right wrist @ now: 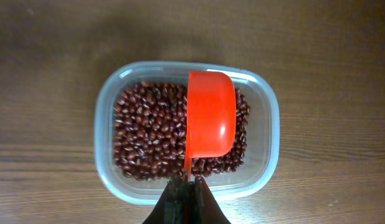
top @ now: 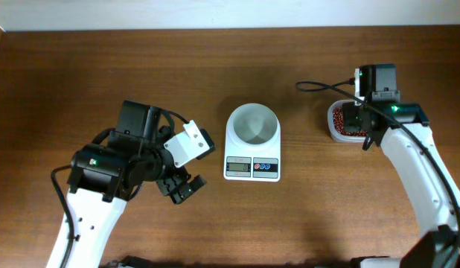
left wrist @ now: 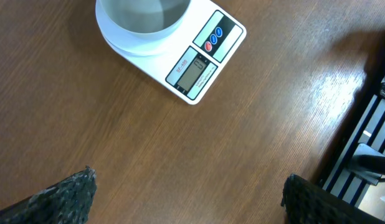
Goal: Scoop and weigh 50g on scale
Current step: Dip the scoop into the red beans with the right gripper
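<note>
The white scale (top: 252, 158) stands mid-table with its round white bowl (top: 252, 123) on top, and the bowl looks empty. It also shows in the left wrist view as the scale (left wrist: 202, 59), at the top. My left gripper (top: 182, 186) hovers open to the scale's left with nothing between its fingers; it appears as the left gripper (left wrist: 189, 177) over bare wood. My right gripper (right wrist: 187, 185) is shut on the handle of a red scoop (right wrist: 211, 118). The scoop hangs over a clear tub (right wrist: 105, 112) of red beans (right wrist: 149, 130). No beans show on the scoop's visible face.
The bean tub (top: 336, 132) sits right of the scale, partly hidden under the right gripper (top: 354, 117). A black cable (top: 319, 86) runs over that arm and loops out to the gripper's left. Dark stands show past the table edge (left wrist: 342, 149) in the left wrist view.
</note>
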{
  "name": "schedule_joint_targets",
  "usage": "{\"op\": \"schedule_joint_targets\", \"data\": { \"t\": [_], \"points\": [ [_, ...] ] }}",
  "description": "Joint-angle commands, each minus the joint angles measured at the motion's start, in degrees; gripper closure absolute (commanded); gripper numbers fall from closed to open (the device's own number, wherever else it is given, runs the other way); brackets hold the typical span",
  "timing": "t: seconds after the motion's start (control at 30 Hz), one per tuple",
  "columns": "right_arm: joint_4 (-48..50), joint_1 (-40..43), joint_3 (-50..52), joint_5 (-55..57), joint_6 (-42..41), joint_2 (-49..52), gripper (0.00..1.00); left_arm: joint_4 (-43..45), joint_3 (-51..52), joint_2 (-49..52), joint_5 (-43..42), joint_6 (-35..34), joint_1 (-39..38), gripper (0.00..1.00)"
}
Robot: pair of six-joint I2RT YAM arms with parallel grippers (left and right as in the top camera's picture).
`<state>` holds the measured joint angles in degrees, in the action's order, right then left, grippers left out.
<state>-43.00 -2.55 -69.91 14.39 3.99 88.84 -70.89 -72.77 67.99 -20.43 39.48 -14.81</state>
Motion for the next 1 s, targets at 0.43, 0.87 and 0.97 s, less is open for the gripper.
{"op": "schedule_joint_targets", "data": {
  "t": [0.43,0.87,0.97],
  "points": [
    [-3.5,6.4,-0.7,-6.8,2.8,8.4,0.96,0.1,-1.1,-0.1,-0.8,0.9,0.3,0.01],
    [-7.5,23.3,-0.7,-38.4,2.6,8.4,0.96,0.1,-1.1,-0.1,-0.8,0.9,0.3,0.01],
    [-7.8,24.0,-0.7,-40.3,2.6,9.4,0.96,0.1,-1.1,-0.1,-0.8,0.9,0.3,0.01]
  ]
}}
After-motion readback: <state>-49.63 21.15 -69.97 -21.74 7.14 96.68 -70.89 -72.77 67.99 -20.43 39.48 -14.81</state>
